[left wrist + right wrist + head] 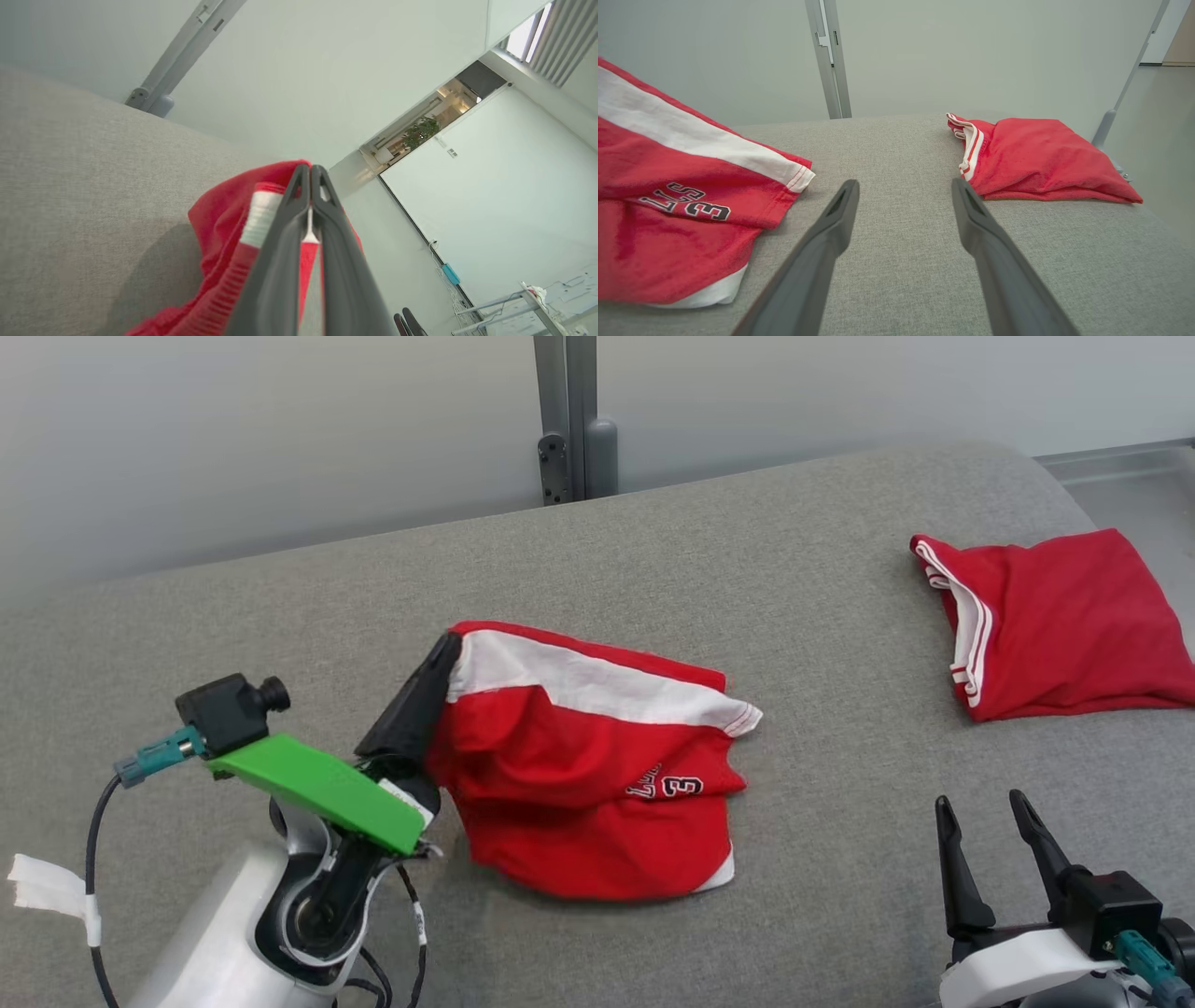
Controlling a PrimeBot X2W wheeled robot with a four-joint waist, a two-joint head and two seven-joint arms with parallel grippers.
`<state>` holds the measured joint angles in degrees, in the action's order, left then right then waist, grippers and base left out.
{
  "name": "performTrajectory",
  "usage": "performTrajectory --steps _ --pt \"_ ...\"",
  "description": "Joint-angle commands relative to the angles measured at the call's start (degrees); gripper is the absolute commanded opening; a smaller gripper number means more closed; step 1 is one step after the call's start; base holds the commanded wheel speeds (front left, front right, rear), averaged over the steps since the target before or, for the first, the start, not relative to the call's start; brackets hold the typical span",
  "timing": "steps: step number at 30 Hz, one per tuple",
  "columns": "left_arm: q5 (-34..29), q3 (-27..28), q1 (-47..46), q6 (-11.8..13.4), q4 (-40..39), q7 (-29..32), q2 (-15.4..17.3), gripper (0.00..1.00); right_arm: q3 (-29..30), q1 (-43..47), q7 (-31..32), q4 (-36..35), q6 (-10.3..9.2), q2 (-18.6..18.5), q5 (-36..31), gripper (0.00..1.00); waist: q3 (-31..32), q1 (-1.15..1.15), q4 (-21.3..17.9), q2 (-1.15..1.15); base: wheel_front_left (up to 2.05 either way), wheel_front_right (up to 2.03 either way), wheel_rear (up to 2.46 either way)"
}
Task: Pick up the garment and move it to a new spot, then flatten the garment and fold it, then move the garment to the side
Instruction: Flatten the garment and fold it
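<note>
Head view: the grey surface [794, 551] has bare room between its two red pieces. The garment [579, 775] lies crumpled at centre, its upper-left corner pinched in the closed left hand [446, 649]. A folded red shirt [1064, 625] sits at the right edge. At lower right, the right hand [980, 798] gapes, holding nothing.

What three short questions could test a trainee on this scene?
1. True or false: the right gripper is open and holds nothing.
2. What does the left gripper pinch? A. the shorts B. the folded garment C. nothing
3. Fill in: the number printed on the shorts is ___.
Key: 1 true; 2 A; 3 the number 3.
</note>
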<state>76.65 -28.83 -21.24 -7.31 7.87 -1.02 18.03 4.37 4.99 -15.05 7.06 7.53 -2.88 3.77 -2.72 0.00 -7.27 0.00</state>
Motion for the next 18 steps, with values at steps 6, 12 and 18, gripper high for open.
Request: performTrajectory --steps 6,12,18 --pt "-5.34 -4.92 7.96 0.47 -6.53 -0.56 5.22 0.00 0.42 1.36 -0.16 -0.31 -0.08 -0.08 0.78 1.00 1.03 0.00 0.45 0.00 0.00 0.00 0.00" --pt "-4.48 -5.40 19.51 3.31 -3.51 -4.64 5.88 0.00 0.55 2.17 -0.16 -0.41 -0.07 -0.07 0.90 1.00 0.23 0.00 2.15 0.00 0.00 0.00 0.00" --pt "-1.96 -3.18 20.83 2.45 4.54 -8.21 3.46 0.00 0.19 1.46 -0.16 -0.25 -0.08 -0.10 0.22 1.00 -0.25 0.00 4.17 0.00 0.00 0.00 0.00"
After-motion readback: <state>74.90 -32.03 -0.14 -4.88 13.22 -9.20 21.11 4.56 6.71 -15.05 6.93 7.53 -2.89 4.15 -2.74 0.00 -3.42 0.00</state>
